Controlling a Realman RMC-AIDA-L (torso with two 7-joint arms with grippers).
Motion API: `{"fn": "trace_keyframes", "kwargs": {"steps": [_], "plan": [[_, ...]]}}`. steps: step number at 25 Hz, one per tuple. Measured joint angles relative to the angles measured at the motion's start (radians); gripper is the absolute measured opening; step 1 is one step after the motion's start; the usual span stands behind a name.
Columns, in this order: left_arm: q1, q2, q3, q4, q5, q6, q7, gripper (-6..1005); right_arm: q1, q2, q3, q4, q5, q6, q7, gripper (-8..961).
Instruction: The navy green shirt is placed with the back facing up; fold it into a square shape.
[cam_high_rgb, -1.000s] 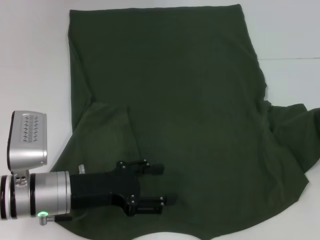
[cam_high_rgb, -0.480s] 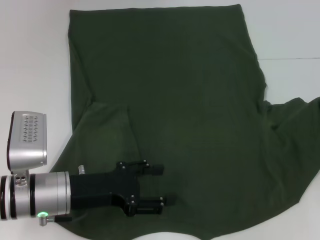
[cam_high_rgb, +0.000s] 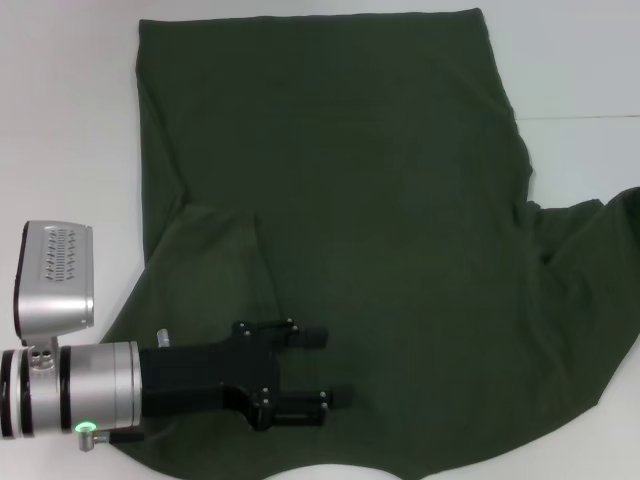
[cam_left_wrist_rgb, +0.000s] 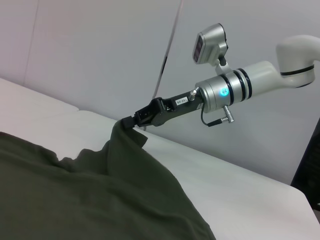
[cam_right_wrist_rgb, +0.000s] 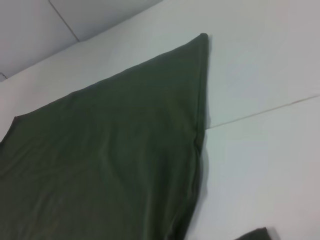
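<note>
Shirt: the navy green shirt lies spread flat on a white worktop, plain side up, covering most of the head view; no lettering shows.

Shirt shape: its far hem runs straight across the top of the head view; the left sleeve lies folded in over the body, and the right sleeve trails off toward the right edge of that view.

Left gripper: the left gripper lies low over the near part of the shirt, close to the curved near edge, pointing toward the shirt's middle. Its jaws stand apart above the cloth, holding nothing.

Right gripper: out of the head view. The left wrist view alone shows the right gripper at the shirt's right sleeve, its jaws closed on a peak of cloth raised above the worktop, fabric draping down from it.

Right wrist view: shows the far hem and both far corners of the shirt lying smooth, with a straight side edge and a seam line in the worktop running out from it.

Open room: bare worktop lies left of the shirt, beyond its far right corner, and as a thin strip near the shirt's near edge.
</note>
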Motion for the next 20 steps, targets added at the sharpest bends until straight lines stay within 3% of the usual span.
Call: {"fn": "trace_keyframes", "kwargs": {"steps": [20], "plan": [[-0.001, 0.000, 0.000, 0.000, -0.012, 0.000, -0.009, 814, 0.032, 0.001, -0.001, -0.024, 0.088, -0.198, -0.041, 118]]}}
